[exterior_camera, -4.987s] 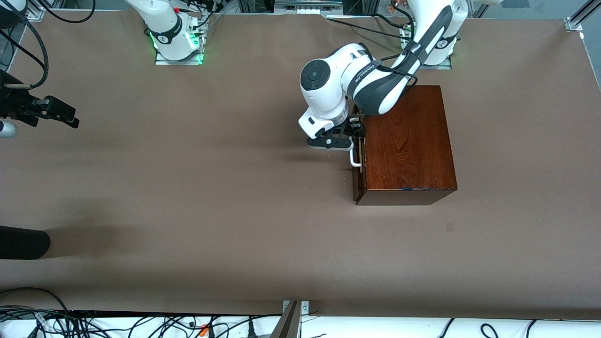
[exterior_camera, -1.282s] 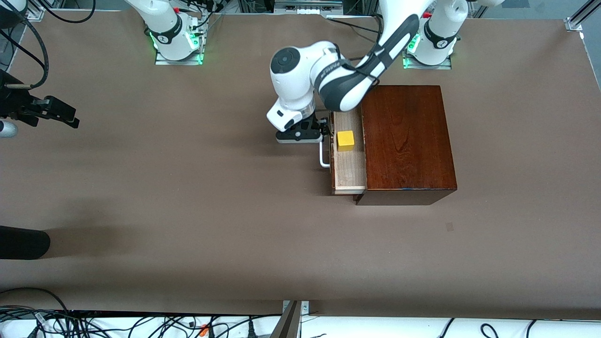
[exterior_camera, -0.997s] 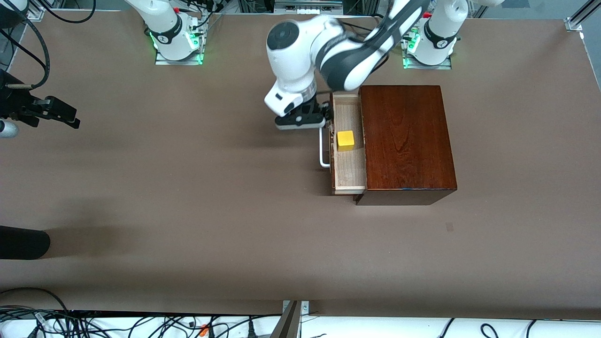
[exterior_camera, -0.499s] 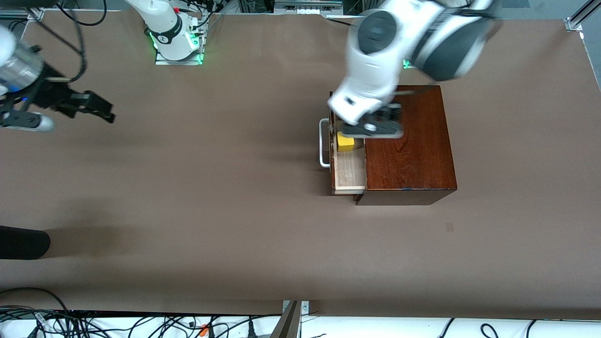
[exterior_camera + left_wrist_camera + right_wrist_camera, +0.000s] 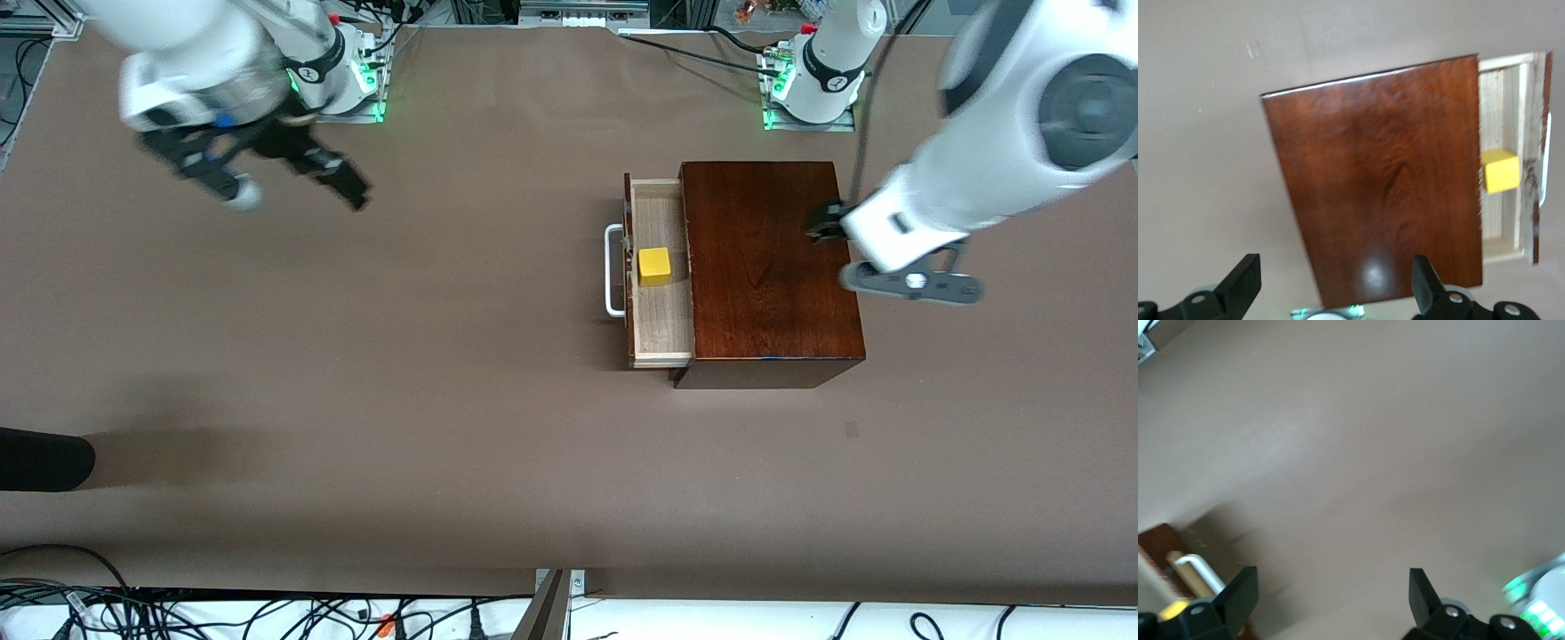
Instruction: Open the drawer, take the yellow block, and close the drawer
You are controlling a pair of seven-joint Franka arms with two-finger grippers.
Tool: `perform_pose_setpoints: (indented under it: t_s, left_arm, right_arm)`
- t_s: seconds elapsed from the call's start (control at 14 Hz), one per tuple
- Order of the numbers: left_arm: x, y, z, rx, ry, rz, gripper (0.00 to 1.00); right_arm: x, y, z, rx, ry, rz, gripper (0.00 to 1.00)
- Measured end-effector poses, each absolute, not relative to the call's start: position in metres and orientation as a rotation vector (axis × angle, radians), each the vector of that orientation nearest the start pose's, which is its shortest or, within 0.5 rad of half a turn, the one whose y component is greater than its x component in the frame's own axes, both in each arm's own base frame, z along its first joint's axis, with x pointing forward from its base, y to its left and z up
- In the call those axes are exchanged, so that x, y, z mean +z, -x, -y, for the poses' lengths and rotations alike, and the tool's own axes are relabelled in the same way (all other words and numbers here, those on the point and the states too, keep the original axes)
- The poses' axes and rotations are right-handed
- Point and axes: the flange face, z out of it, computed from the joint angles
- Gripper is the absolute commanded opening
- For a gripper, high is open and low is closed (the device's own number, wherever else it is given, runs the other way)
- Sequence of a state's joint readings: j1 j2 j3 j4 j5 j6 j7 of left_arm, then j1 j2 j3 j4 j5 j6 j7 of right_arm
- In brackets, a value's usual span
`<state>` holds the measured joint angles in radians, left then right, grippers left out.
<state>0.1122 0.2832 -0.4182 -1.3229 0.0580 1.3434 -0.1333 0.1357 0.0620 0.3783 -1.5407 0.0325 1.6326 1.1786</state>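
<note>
The dark reddish-brown wooden box (image 5: 769,267) stands toward the left arm's end of the table. Its drawer (image 5: 662,329) is pulled out, and its white handle (image 5: 612,283) faces the right arm's end. The yellow block (image 5: 654,266) lies in the drawer. My left gripper (image 5: 911,286) is open and empty, up in the air over the box's edge away from the drawer. The left wrist view shows the box (image 5: 1378,180), the block (image 5: 1501,171) and the left gripper (image 5: 1335,287). My right gripper (image 5: 293,182) is open and empty over bare table near its base. The right wrist view shows the gripper (image 5: 1330,593) and the handle (image 5: 1195,570).
The brown table cover (image 5: 400,373) is bare between the right gripper and the drawer. A dark rounded object (image 5: 44,458) juts in at the table's edge at the right arm's end. Cables (image 5: 178,613) lie along the edge nearest the camera.
The left gripper pulled the drawer open, let go of the handle, rose and swung over the box toward its own end. The right arm swung in from the table's end toward the middle.
</note>
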Motion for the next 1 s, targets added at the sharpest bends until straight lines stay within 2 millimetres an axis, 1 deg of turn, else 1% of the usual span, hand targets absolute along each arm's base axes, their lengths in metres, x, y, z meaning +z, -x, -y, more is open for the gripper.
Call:
perform_pose_setpoints:
  t_s: [0.14, 0.28, 0.43, 0.57, 0.71, 0.85, 1.0]
  left_arm:
    - [0.58, -0.589, 0.104, 0.395, 3.119, -0.304, 1.0]
    - [0.594, -0.587, 0.073, 0.367, 3.123, -0.357, 1.0]
    - [0.606, -0.582, 0.048, 0.34, 3.118, -0.325, 1.0]
    - [0.614, -0.576, 0.025, 0.332, 3.141, -0.262, 1.0]
    - [0.612, -0.57, 0.013, 0.301, 3.145, -0.212, 1.0]
    - [0.603, -0.564, 0.009, 0.212, 3.145, -0.188, 1.0]
    - [0.598, -0.556, 0.011, 0.113, 3.148, -0.14, 1.0]
  right_arm:
    - [0.6, -0.488, -0.334, 0.042, 2.8, -1.228, 1.0]
    - [0.583, -0.474, -0.381, 0.067, 2.664, -1.448, 1.0]
    - [0.563, -0.459, -0.422, 0.099, 2.553, -1.619, 1.0]
    - [0.547, -0.445, -0.461, 0.109, 2.466, -1.755, 1.0]
    - [0.536, -0.437, -0.5, 0.118, 2.369, -1.876, 1.0]
    - [0.521, -0.436, -0.536, 0.118, 2.282, -1.965, 1.0]
    - [0.492, -0.438, -0.567, 0.108, 2.211, -2.032, 1.0]
